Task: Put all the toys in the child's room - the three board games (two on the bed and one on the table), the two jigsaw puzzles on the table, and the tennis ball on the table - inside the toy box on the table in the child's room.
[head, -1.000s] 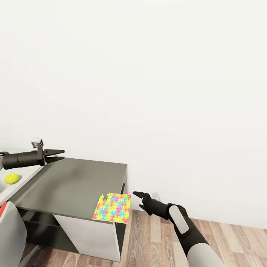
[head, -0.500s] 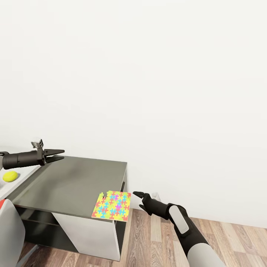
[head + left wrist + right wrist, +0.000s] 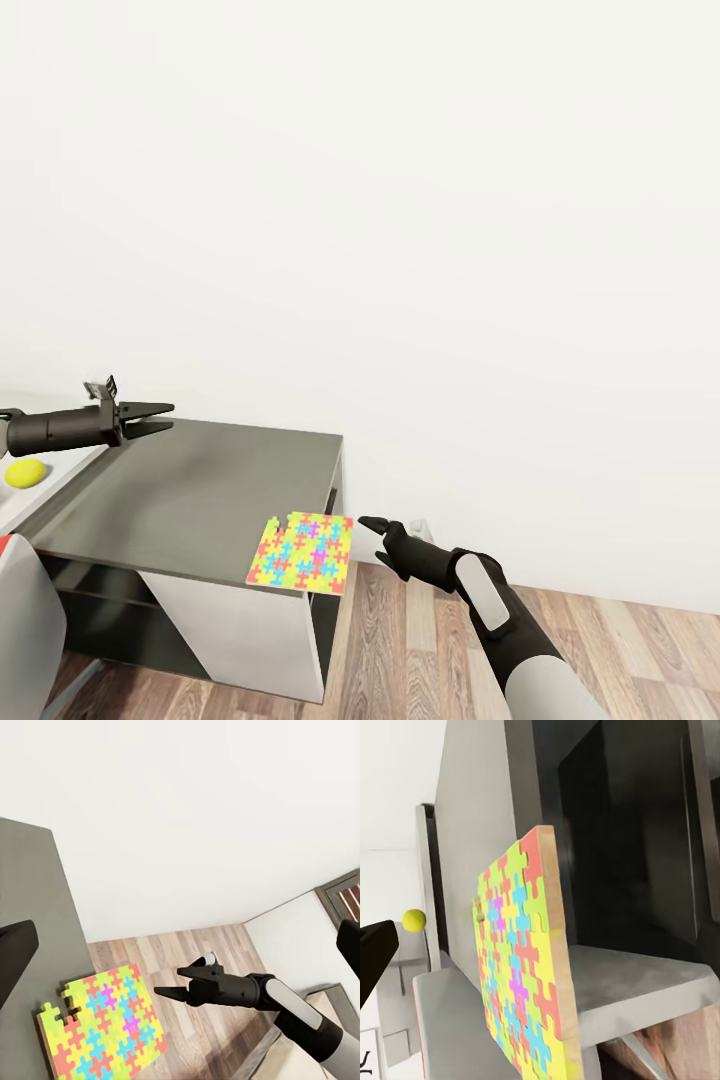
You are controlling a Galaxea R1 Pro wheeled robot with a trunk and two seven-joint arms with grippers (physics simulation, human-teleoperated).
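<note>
One puzzle overhangs the side unit's corner, just ahead of our right gripper, whose fingers are apart and empty. We judge we're reaching for it; next, close on its free edge. One ball lies beneath our left gripper, fingers apart.

Bare room corner
A plain white wall rose above a wood-plank floor.
</note>
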